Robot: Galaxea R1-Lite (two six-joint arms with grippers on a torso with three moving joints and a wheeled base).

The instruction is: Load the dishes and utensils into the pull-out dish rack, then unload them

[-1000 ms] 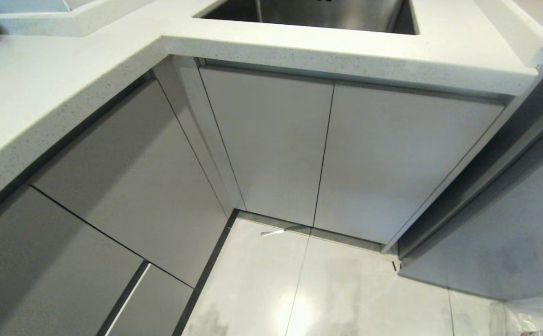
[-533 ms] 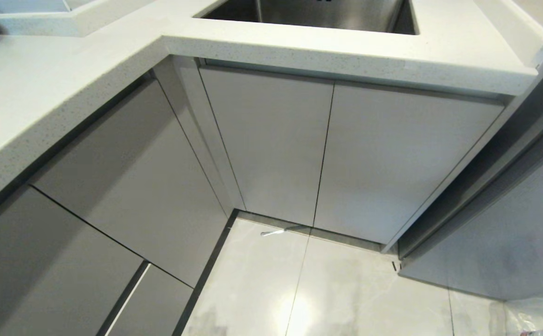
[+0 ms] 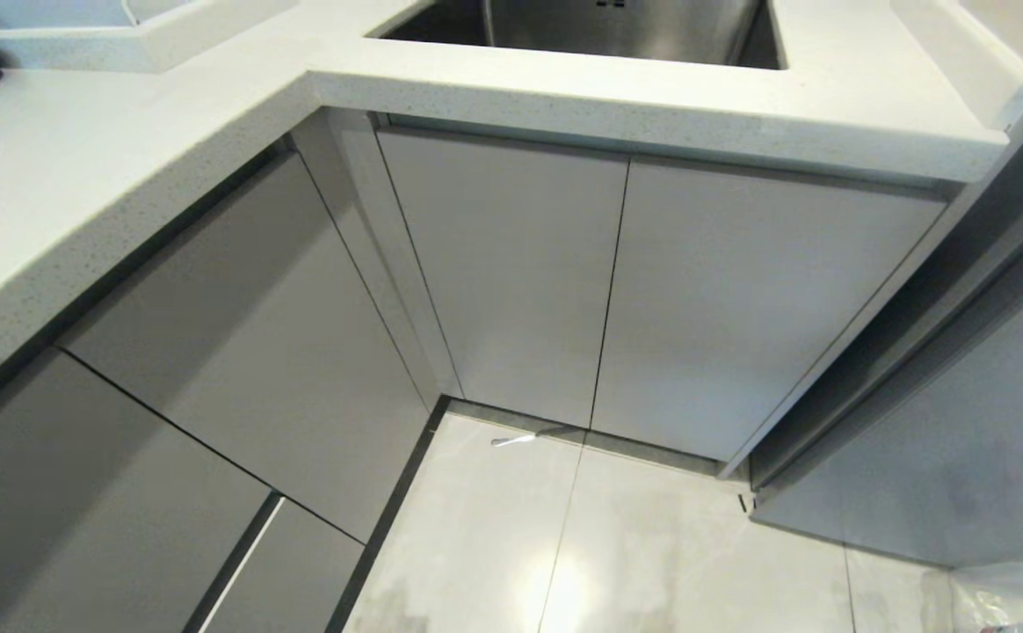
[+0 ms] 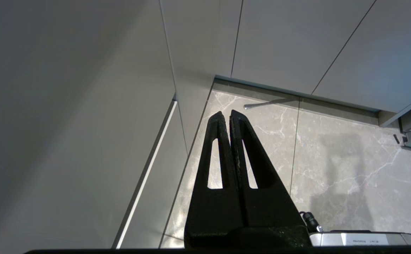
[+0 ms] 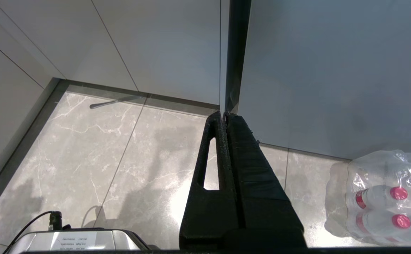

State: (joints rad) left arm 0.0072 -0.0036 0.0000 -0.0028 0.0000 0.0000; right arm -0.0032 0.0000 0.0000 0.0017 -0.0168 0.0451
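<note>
Grey cabinet doors (image 3: 511, 272) below sink (image 3: 617, 22), bottle pack (image 5: 378, 204) on floor, left gripper (image 4: 226, 114) and right gripper (image 5: 224, 114) both clenched, empty.

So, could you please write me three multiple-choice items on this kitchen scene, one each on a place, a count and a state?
1. Where does the shrink-wrapped pack of bottles lie?
A. in the sink
B. on the floor
C. on the countertop

2. How many cabinet doors stand under the sink?
A. two
B. four
C. five

3. How do the fingers of the left gripper stand?
A. wide open
B. shut on a fork
C. shut on nothing

Answers:
1 B: the right wrist view shows the pack on the marbled floor tiles.
2 A: one seam splits the front into a left door and a right door.
3 C: the fingertips meet, with nothing between them.
</note>
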